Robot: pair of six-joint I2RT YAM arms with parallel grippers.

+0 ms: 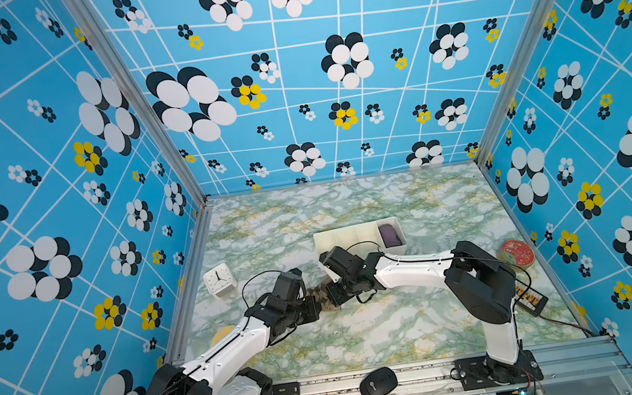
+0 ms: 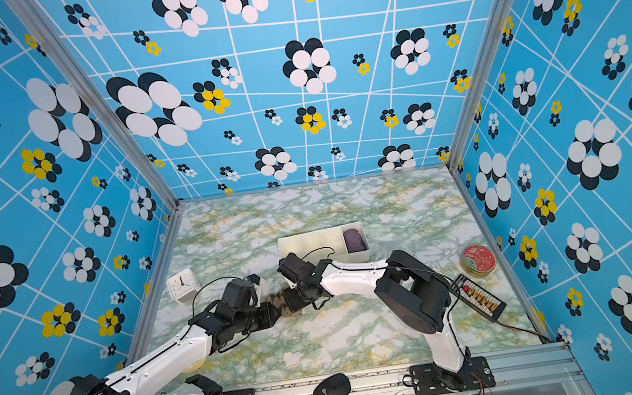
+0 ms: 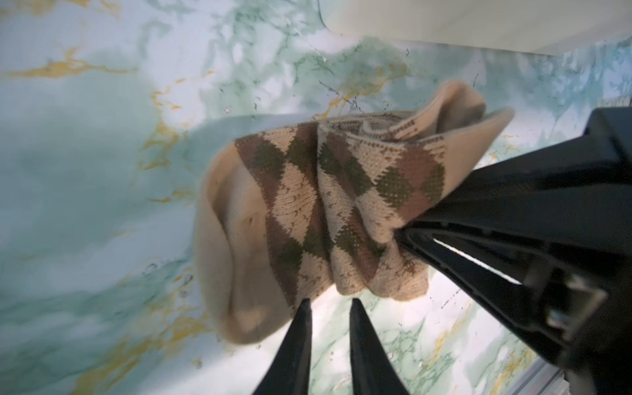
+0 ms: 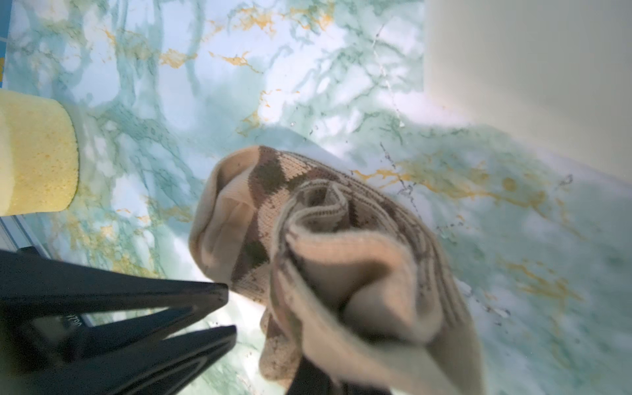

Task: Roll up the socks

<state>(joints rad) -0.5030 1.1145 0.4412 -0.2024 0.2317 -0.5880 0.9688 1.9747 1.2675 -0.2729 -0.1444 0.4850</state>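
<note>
- The tan knit socks [image 3: 325,205], patterned with dark brown argyle diamonds, lie as a loosely coiled bundle between two robot arms. They are on the green-and-gold marbled bench [image 1: 367,334], just in front of a white plastic divided tray [image 1: 352,229]. A shadow touching their edge suggests they are resting on the surface.
- The right tool [image 3: 407,227] is pressed together on a fold near the bundle's plain beige end, seemingly to anchor the coil so it does not unwind.
- The left tool [image 3: 330,304] stands slightly spread with nothing between its fingers, its tips at the bundle's edge. It looks poised to tuck the fabric or take a fresh hold.
- The roll looks only partly done: a spiral shows at one end, while the other end sags open.
- A plain purple fabric bundle [image 1: 390,235] sits in the tray's end compartment, probably marking where finished rolls go.
- A yellow sponge [image 4: 34,154] and a white square alarm clock [image 1: 219,279] lie well apart, out of play.
</note>
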